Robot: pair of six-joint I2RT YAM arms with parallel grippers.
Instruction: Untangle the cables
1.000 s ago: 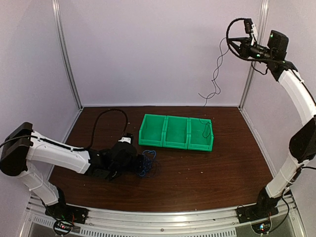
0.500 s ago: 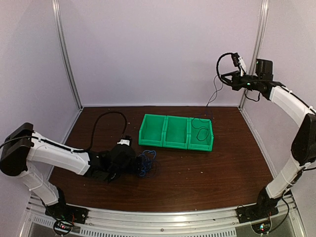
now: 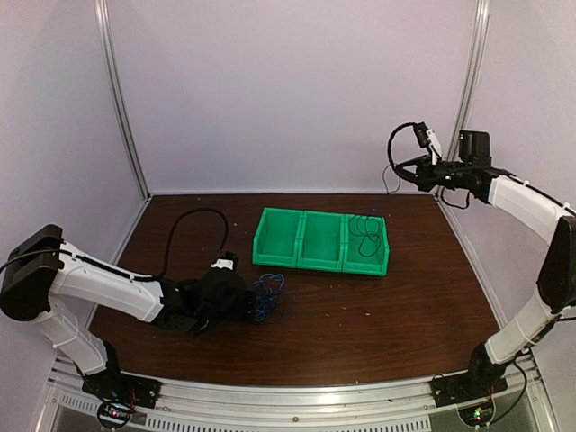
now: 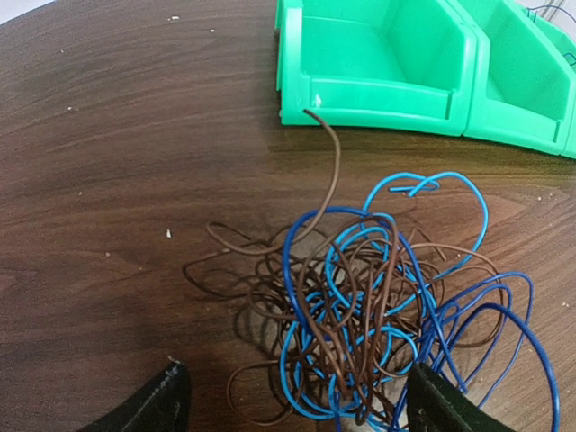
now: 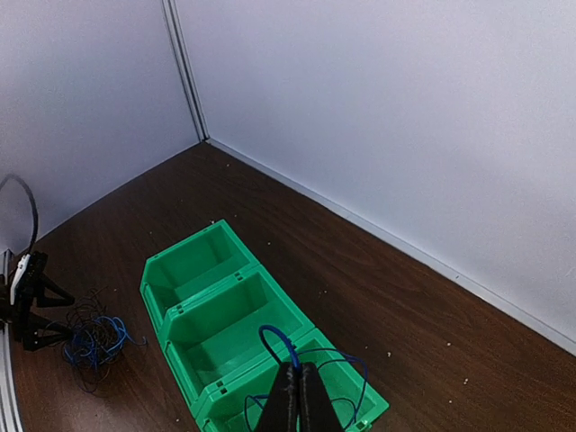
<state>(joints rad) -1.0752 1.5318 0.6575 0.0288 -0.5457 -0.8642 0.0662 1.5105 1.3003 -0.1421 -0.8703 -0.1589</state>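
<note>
L pincer is held open at cables in front of bins; R pincer is clamped on blue cable above bins.

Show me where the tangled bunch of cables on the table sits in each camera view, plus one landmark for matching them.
Top external: the tangled bunch lies left of centre, nearer the camera than the green bins.
Left wrist: it fills the lower centre-right.
Right wrist: small, at the lower left.
Shared landmark: the green bins, also upper right and centre.
</note>
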